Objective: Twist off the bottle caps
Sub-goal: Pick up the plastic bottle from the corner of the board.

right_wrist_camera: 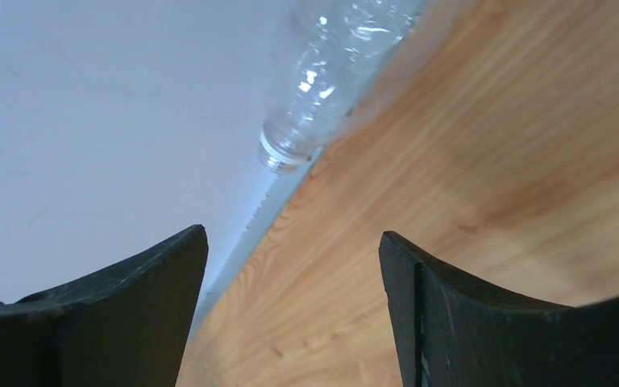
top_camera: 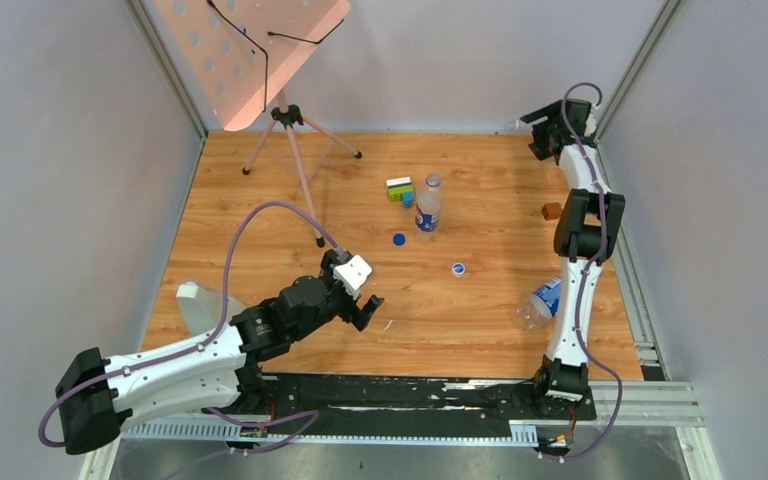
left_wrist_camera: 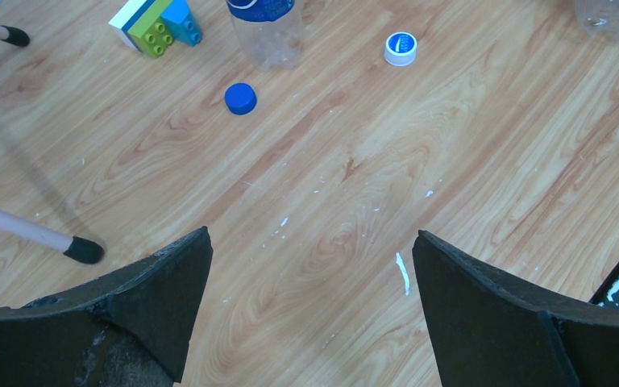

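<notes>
Wide apart and empty, the left claw hangs over the middle of the wooden table in the top view. Its arm stretches forward and rightward from the near left corner. The right claw sits far in the back right corner, its arm raised along the right edge. Three bottles show: the upright bottle at mid-table, the lying bottle by the right arm's base, and the clear bottle, faint, in that corner. Two loose caps lie on the wood near the upright bottle: the blue cap and the whitish cap. One block cluster, one brown cube and one tripod stand further back.

In the left wrist view, the left claw is spread with bare wood between its fingers. Both caps lie well ahead of it.

In the right wrist view, the right claw is parted and holds nothing. The clear bottle lies against the wall ahead, its neck uncapped.
</notes>
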You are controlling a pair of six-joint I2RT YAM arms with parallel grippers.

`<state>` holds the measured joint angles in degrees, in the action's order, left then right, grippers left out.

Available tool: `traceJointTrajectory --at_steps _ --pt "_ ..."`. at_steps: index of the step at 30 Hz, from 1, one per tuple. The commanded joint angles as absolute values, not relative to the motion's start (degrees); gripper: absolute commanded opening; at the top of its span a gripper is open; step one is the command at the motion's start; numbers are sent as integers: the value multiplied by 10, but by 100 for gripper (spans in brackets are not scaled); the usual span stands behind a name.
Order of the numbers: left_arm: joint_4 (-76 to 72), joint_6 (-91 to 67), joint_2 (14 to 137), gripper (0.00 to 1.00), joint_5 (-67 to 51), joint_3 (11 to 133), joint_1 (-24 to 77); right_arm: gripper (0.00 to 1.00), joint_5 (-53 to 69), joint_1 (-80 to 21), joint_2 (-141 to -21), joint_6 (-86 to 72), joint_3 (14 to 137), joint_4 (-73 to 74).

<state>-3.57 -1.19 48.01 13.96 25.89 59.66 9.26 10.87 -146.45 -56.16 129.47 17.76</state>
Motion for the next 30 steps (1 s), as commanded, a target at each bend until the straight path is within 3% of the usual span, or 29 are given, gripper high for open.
traceJointTrajectory --at_steps 1,23,30 --pt "-75 -22 473 100 161 257 592 79 9 99 -1508 -647 1370 135" --pt "-69 -27 507 100 159 265 574 73 -64 110 -1656 -779 1487 66" --pt "-68 -31 537 100 148 275 567 54 -58 111 -1688 -788 1499 43"
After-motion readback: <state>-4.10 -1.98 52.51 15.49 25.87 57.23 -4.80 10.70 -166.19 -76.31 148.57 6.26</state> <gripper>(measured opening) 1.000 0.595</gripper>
